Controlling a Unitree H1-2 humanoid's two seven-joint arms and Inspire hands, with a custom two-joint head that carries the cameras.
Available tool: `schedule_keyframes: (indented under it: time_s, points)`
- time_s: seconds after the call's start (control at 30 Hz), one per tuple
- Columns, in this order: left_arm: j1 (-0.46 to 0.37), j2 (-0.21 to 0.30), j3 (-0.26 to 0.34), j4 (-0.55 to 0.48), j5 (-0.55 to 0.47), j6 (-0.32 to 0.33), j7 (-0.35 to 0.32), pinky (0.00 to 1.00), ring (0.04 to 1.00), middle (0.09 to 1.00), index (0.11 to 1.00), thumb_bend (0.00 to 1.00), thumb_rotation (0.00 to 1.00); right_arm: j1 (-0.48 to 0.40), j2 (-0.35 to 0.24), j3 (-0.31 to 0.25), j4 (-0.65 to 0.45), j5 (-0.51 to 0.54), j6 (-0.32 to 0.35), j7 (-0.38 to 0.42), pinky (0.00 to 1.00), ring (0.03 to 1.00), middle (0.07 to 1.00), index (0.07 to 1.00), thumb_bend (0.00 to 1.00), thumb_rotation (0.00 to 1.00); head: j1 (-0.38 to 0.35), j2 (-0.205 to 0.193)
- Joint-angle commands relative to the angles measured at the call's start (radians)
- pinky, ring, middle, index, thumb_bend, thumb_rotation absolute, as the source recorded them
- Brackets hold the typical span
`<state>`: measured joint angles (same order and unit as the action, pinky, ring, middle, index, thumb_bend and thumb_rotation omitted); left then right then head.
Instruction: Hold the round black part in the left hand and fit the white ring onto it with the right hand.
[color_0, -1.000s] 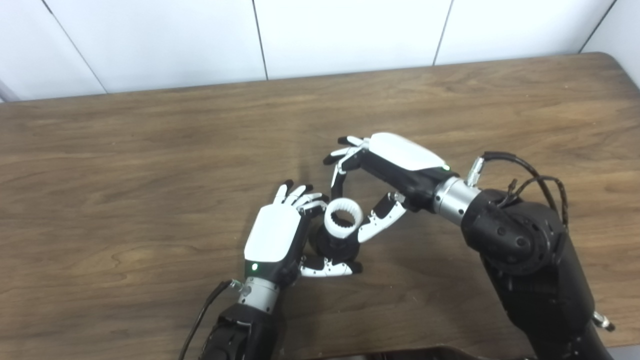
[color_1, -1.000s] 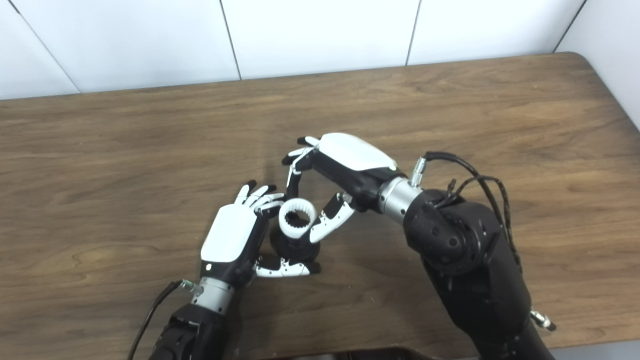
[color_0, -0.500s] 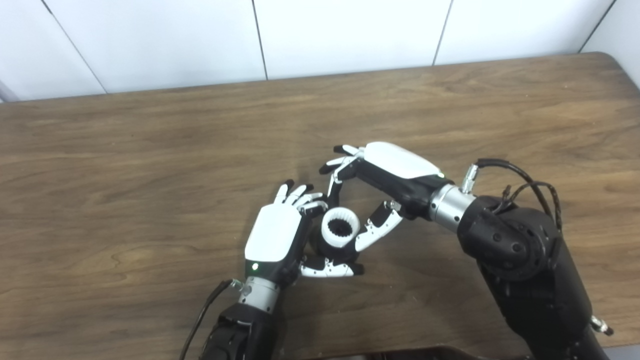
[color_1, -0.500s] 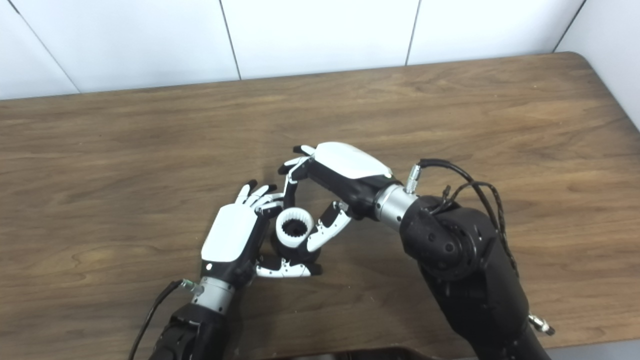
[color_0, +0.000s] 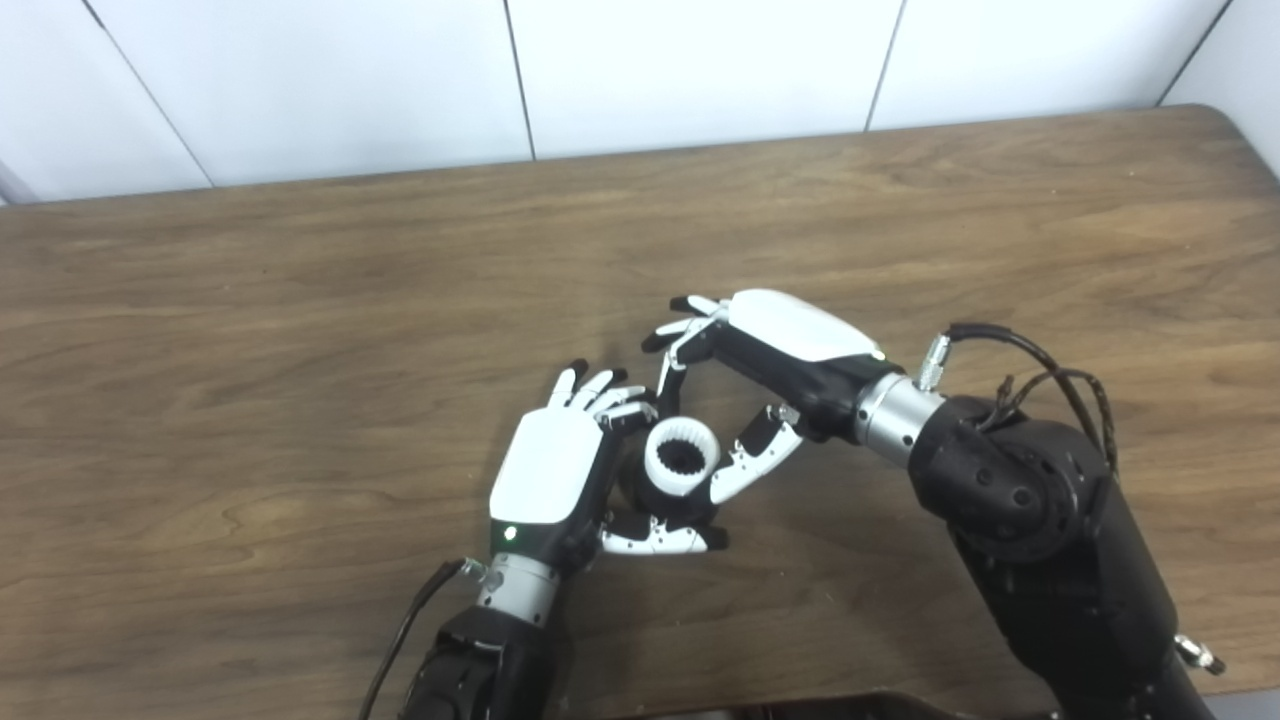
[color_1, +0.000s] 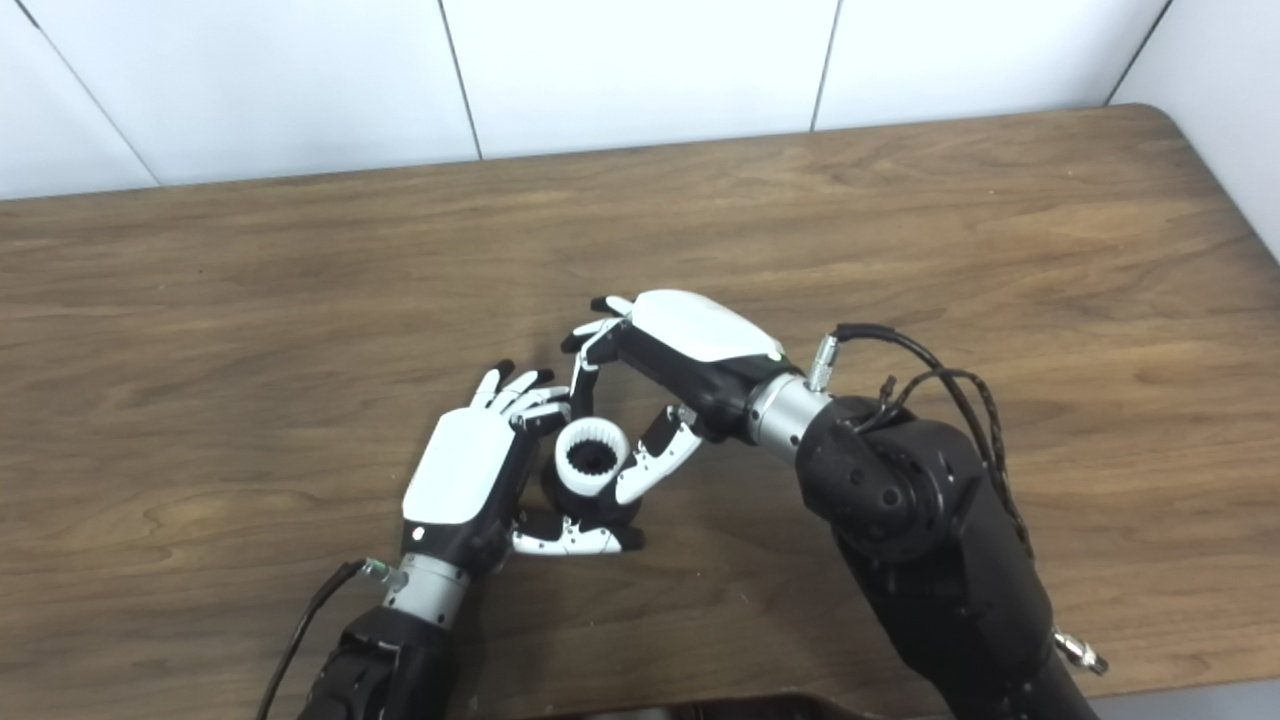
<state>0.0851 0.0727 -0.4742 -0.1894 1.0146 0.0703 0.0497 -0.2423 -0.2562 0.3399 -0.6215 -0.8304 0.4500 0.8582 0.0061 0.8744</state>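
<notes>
Left hand (color_0: 548, 470) cups the round black part (color_0: 668, 500) on the table (color_0: 250, 330), right hand (color_0: 775, 350) pinches the white ring (color_0: 681, 459) sitting atop it, so fit looks nearly done; full seating and release remain.
</notes>
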Motion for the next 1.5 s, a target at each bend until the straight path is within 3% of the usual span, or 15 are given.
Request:
schedule_keyframes:
  time_s: [0.0,1.47]
  points:
    - [-0.008,0.000,-0.004,-0.019,0.014,0.001,-0.007,1.00,0.901,0.788,0.485,0.52,0.05,-0.020,-0.001,-0.006,-0.017,0.005,-0.024,-0.035,1.00,0.996,0.857,0.483,0.52,0.13,0.000,0.001]
    - [-0.009,-0.002,-0.006,-0.026,0.022,0.003,-0.014,1.00,0.903,0.786,0.484,0.52,0.05,0.029,-0.004,0.019,0.015,-0.005,-0.029,-0.067,1.00,0.992,0.861,0.485,0.52,0.13,-0.012,0.003]
